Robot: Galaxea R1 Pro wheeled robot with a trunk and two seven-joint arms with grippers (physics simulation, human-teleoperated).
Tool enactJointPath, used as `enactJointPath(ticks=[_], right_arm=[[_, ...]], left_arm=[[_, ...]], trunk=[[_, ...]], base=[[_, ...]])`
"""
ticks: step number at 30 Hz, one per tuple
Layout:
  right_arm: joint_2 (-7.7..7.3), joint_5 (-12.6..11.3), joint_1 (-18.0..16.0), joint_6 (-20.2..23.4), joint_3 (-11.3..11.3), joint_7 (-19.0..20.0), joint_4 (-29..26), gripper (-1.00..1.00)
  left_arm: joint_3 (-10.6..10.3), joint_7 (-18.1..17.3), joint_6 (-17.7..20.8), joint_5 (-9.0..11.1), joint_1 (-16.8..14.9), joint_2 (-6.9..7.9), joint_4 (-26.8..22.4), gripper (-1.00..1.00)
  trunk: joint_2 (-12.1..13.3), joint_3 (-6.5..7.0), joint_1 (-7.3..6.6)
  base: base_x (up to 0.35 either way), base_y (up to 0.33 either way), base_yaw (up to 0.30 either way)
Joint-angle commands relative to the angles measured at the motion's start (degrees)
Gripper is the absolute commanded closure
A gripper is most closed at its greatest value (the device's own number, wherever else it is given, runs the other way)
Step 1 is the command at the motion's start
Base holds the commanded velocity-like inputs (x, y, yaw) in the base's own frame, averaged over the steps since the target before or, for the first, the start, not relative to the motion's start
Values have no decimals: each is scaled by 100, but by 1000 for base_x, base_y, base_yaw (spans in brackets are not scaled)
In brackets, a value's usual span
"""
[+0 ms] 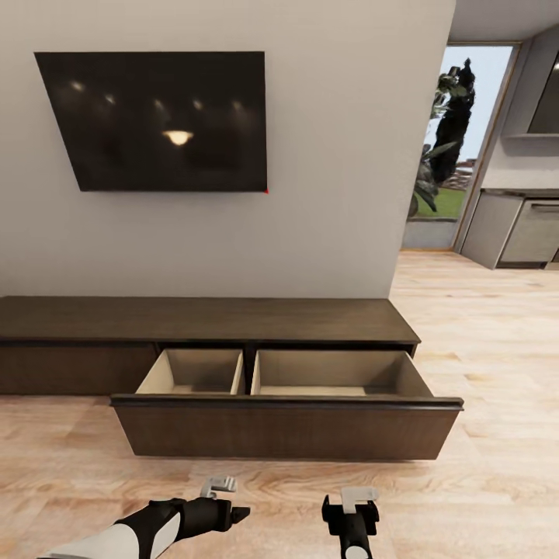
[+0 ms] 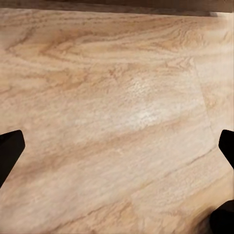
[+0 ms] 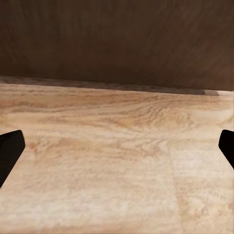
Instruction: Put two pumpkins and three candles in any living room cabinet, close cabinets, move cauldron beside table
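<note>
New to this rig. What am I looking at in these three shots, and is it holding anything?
It's a simulated wheeled robot with two arms. The big picture comes from its head camera: it faces a long dark-brown cabinet under a wall TV, with one wide drawer pulled out. Its two pale compartments look empty as far as their floors show. The left gripper and right gripper hang low over the wooden floor.

The other two pictures come from cameras near each gripper. The left one looks at the floor, the right one at the floor and the dark drawer front. In both, the jaws sit at the picture's edges, wide apart, holding nothing.
</note>
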Motion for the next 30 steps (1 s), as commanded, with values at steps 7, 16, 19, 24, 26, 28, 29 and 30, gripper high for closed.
enactJointPath(ticks=[7,16,19,24,26,28,29,30], right_arm=[[45,-61,10,-20,48,-17,-6,-100],[66,-61,31,-20,53,-23,-11,-100],[86,-61,31,-16,52,-25,-13,-100],[113,-67,32,8,48,-26,-13,-100],[117,-69,32,16,50,-22,-10,-100],[123,-69,38,20,51,-20,-10,-100],[126,-69,44,21,51,-19,-11,-100],[131,-70,60,22,51,-18,-12,-100]], left_arm=[[-46,-1,44,44,1,-11,-11,-100],[-46,18,47,44,1,-43,-11,-100],[-46,35,47,44,1,-44,-11,-100],[-46,121,47,44,1,-45,-11,-100],[-46,184,47,44,1,-47,-11,-100],[-46,232,47,44,1,-52,-11,-100],[-46,243,47,44,1,-56,-11,-100],[-46,258,47,44,1,-62,-11,-100]], trunk=[[280,121,-156],[641,288,-353],[761,346,-419],[962,438,-529],[1042,474,-573],[1122,510,-617],[1162,528,-639],[1203,546,-661]], base=[[0,0,0],[0,0,0],[0,0,0],[0,0,0],[0,0,0],[0,0,0],[0,0,0],[0,0,0]])
